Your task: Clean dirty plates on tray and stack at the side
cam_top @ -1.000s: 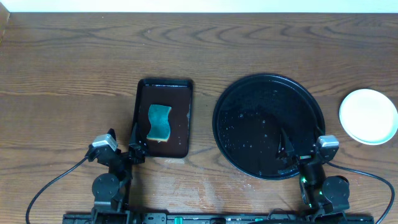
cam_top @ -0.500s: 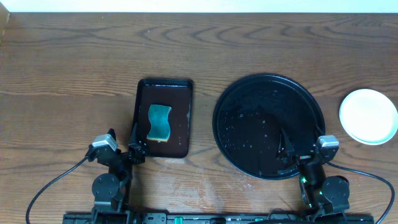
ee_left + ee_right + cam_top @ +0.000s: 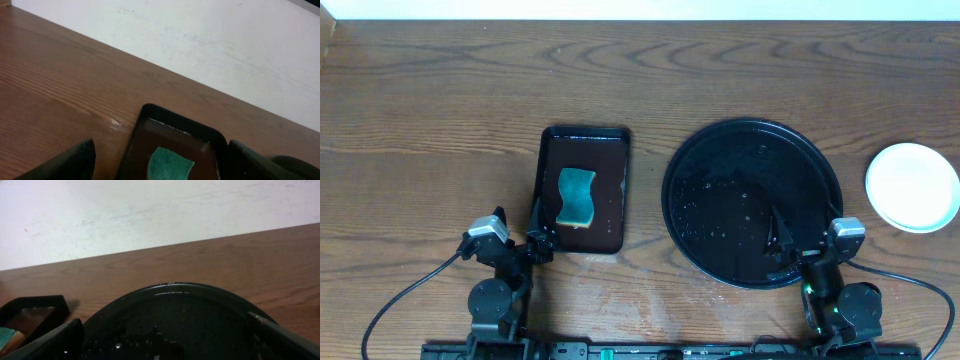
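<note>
The large round black tray (image 3: pixel 752 203) lies right of centre with no plates on it, only wet specks; its far rim also shows in the right wrist view (image 3: pixel 180 287). A pale mint-white plate (image 3: pixel 913 186) sits on the bare wood at the right edge; whether others lie stacked under it I cannot tell. My left gripper (image 3: pixel 515 240) rests open and empty at the table's front, by the rectangular tray's near left corner. My right gripper (image 3: pixel 805 240) rests open and empty over the round tray's near rim. Their fingertips frame each wrist view: left (image 3: pixel 162 162), right (image 3: pixel 172 342).
A small rectangular black tray (image 3: pixel 583 188) left of centre holds a teal sponge (image 3: pixel 576 196); both show in the left wrist view, the tray (image 3: pixel 145 125) and the sponge (image 3: pixel 170 162). A white wall runs along the table's far edge.
</note>
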Tool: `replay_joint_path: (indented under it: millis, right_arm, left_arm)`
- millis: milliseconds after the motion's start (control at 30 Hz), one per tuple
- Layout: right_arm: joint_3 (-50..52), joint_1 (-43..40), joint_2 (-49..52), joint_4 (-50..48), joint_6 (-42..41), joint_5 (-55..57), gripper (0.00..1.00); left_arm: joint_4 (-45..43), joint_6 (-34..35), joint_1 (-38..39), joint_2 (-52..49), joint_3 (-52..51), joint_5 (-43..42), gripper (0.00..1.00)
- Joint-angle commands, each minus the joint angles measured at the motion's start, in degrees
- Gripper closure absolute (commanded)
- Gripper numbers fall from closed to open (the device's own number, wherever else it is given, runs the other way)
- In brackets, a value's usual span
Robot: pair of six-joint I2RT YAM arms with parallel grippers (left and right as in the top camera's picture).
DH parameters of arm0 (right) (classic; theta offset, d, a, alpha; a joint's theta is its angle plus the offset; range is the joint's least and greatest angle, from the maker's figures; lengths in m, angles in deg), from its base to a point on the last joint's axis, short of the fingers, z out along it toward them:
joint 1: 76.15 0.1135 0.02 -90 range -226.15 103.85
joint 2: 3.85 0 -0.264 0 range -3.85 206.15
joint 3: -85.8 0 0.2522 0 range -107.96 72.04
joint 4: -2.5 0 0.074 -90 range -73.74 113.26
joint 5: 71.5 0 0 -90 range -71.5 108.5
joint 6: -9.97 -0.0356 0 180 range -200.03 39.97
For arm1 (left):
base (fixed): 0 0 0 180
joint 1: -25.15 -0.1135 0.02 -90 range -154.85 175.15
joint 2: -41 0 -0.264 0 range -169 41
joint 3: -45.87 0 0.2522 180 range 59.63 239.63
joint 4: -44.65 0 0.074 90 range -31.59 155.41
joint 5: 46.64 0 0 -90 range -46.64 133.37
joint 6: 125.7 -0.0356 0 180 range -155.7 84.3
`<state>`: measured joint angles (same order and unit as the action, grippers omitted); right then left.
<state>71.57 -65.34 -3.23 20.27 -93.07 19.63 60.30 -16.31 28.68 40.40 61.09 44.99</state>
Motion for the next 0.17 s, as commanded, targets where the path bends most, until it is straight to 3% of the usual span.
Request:
replay_joint_path:
  millis: [0,133]
  right_arm:
    - [0.2,0.7,-0.3,0.1,-0.6,0.5,0.01]
    - [0.2,0.7,-0.3,0.1,-0.6,0.5,0.01]
  left_arm:
    - [1.9,-0.9,0.2,0.3,-1.2,0.5,0.16]
    - [1.9,-0.9,0.2,0.3,-1.2,0.6,0.16]
